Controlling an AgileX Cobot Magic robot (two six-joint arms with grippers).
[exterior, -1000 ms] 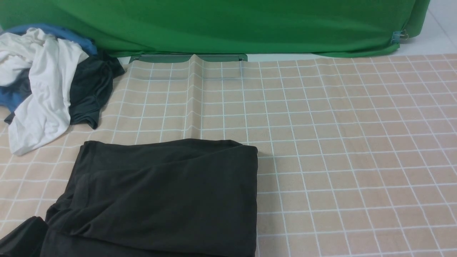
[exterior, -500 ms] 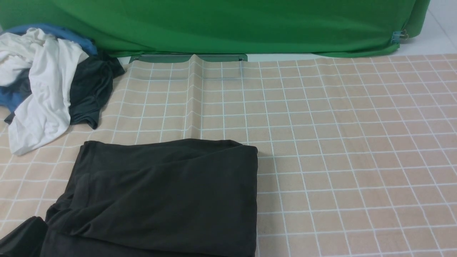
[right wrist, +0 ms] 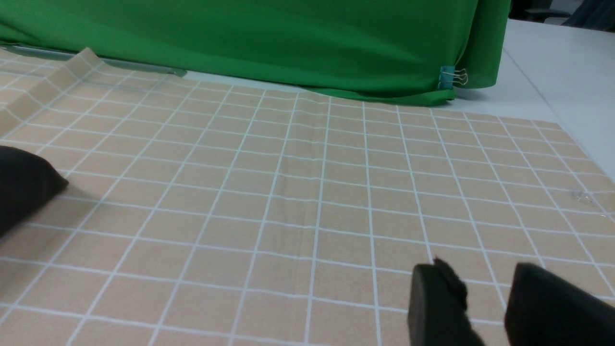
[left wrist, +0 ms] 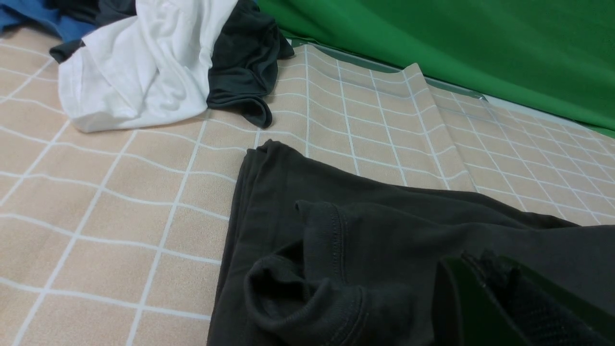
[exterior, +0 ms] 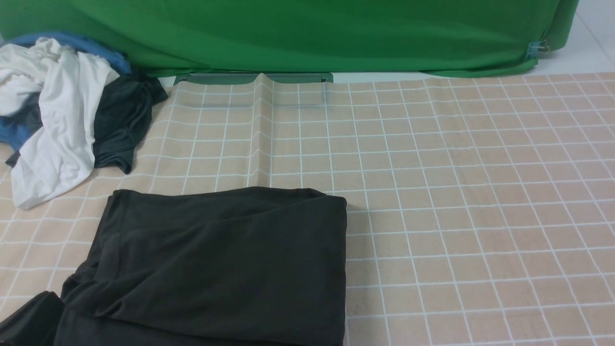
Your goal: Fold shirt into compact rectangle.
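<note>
Across the lower left of the front frame lies the black shirt (exterior: 240, 269), partly folded, its near part cut off by the bottom border. Its right edge runs fairly straight down the lower middle; the left edge is uneven, with a bunched, rumpled fold toward the lower left corner. Its far edge slopes gently, a layer showing beyond the top fold. To the right, the checked cloth (exterior: 480, 192) is bare as far as the frame's border, leaving wide room sideways; beyond the shirt, another bare stretch reaches the green drape (exterior: 307, 33) along the top. At upper left, a white garment (exterior: 67, 115) lies over dark and blue ones (exterior: 125, 115), with a strip of cloth between that pile and the shirt. In the left wrist view, the left gripper (left wrist: 485, 264) has its fingers clenched together, and no fabric is pinched. The right gripper (right wrist: 480, 274) shows its fingers apart, released, with nothing between them.
</note>
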